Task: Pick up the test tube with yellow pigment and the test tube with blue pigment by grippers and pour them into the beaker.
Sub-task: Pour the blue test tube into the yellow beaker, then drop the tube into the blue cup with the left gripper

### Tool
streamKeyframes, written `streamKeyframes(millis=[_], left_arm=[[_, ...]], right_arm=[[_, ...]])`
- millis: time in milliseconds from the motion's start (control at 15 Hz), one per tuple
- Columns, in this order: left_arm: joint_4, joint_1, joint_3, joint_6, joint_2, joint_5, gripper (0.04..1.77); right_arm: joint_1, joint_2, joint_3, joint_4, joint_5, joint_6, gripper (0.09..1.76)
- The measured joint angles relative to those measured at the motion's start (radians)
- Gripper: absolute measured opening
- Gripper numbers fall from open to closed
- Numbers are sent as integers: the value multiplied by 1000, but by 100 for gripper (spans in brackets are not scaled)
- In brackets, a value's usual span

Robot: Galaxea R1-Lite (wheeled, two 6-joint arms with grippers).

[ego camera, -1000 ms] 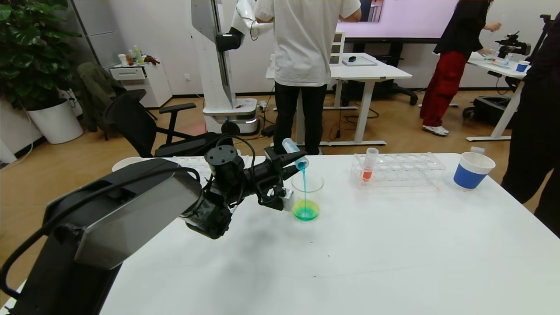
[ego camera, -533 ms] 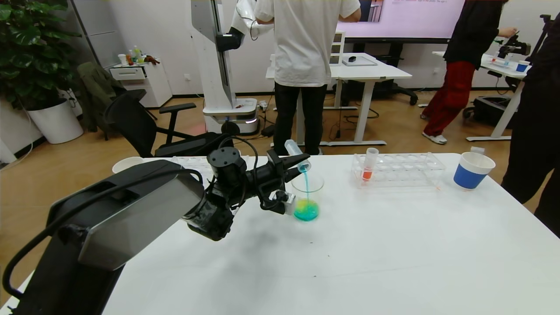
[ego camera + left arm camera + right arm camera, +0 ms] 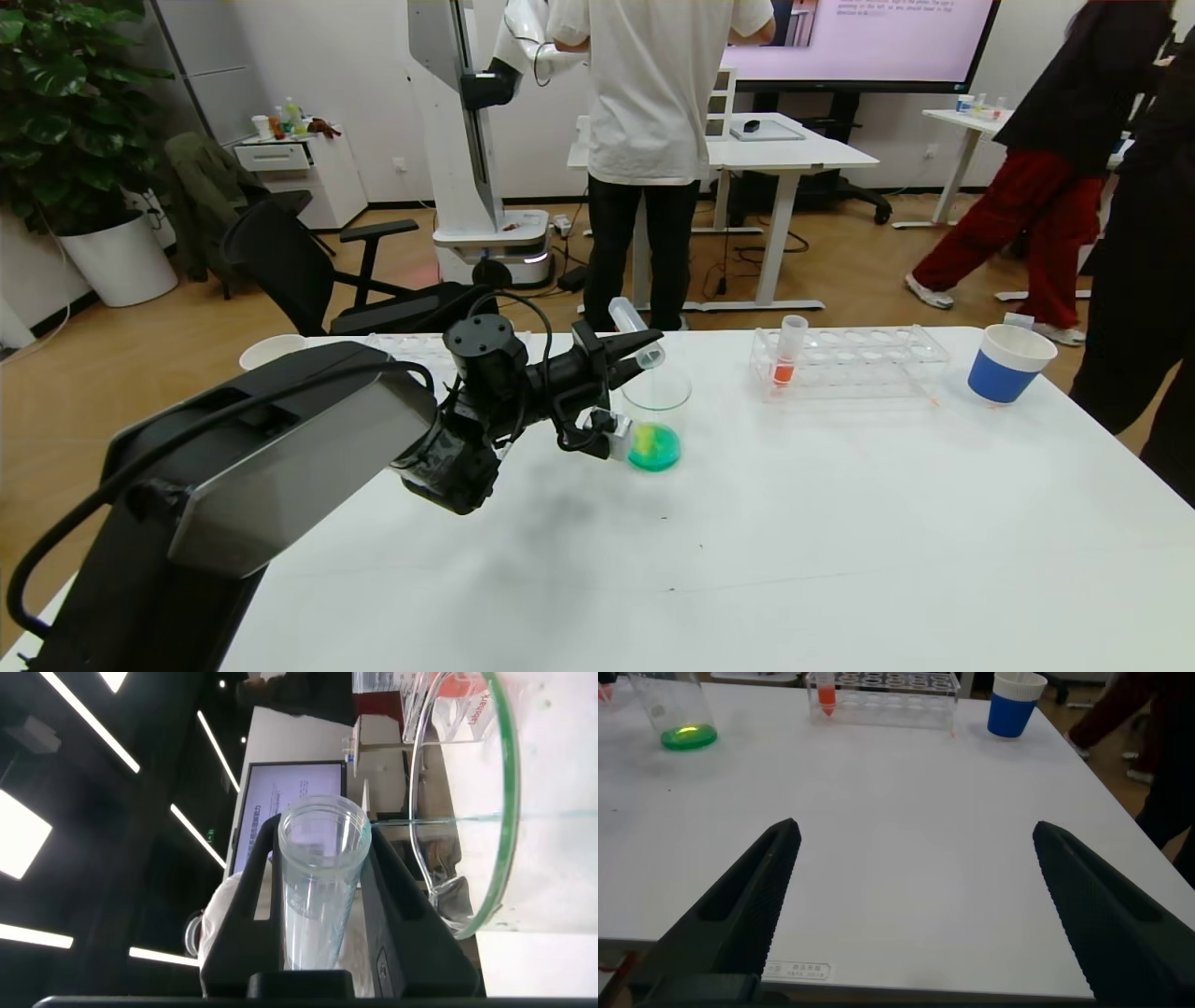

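My left gripper [image 3: 621, 347] is shut on the test tube with blue pigment [image 3: 635, 332], now clear and empty, tipped mouth-down over the rim of the beaker [image 3: 655, 416]. The left wrist view shows the empty tube [image 3: 318, 887] clamped between the black fingers [image 3: 245, 896], with the beaker rim [image 3: 505, 812] beside it. The beaker stands on the white table and holds green-cyan liquid with a yellow patch; it also shows in the right wrist view [image 3: 680, 714]. The test tube with yellow pigment is out of view. My right gripper [image 3: 915, 891] is open and empty above the table's near side.
A clear rack [image 3: 850, 362] at the back right holds a tube with orange-red liquid [image 3: 787, 362]. A blue-and-white paper cup [image 3: 1006, 364] stands far right, another cup [image 3: 271, 351] far left. People stand beyond the table.
The blue stream from the tube into the beaker has stopped and the tube has emptied. The left gripper has barely moved. A person in red trousers has walked right in the background.
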Motion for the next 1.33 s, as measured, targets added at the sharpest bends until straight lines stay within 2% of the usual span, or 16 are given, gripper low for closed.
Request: streamKeyframes(millis=[200, 333, 467, 533, 600, 667, 733, 867, 933, 1067, 1133, 1200, 1333], left_arm=[[0, 6, -3, -59, -3, 5, 50], [-1, 9, -6, -155, -18, 9, 50], [-8, 7, -9, -307, -40, 59, 50], [-34, 2, -9, -409, -57, 138, 50], [-72, -9, -5, -515, -75, 250, 50], [-91, -23, 7, -616, -97, 372, 50], [-98, -46, 25, -724, -127, 524, 50], [-76, -84, 49, -927, -186, 767, 50], [-45, -96, 57, -1013, -216, 852, 50], [73, -104, 69, -1171, -280, 1000, 50], [166, -106, 74, -1265, -313, 1067, 50], [276, -105, 77, -1356, -346, 1119, 50], [471, -98, 76, -1518, -401, 1170, 50]], right_arm=[[0, 0, 0, 0, 0, 0, 174], [0, 0, 0, 0, 0, 0, 174], [0, 0, 0, 0, 0, 0, 174], [0, 0, 0, 0, 0, 0, 174], [0, 0, 0, 0, 0, 0, 174], [0, 0, 0, 0, 0, 0, 174], [0, 0, 0, 0, 0, 0, 174], [0, 0, 0, 0, 0, 0, 174], [0, 0, 0, 0, 0, 0, 174], [0, 0, 0, 0, 0, 0, 174], [0, 0, 0, 0, 0, 0, 174], [0, 0, 0, 0, 0, 0, 174], [0, 0, 0, 0, 0, 0, 174]])
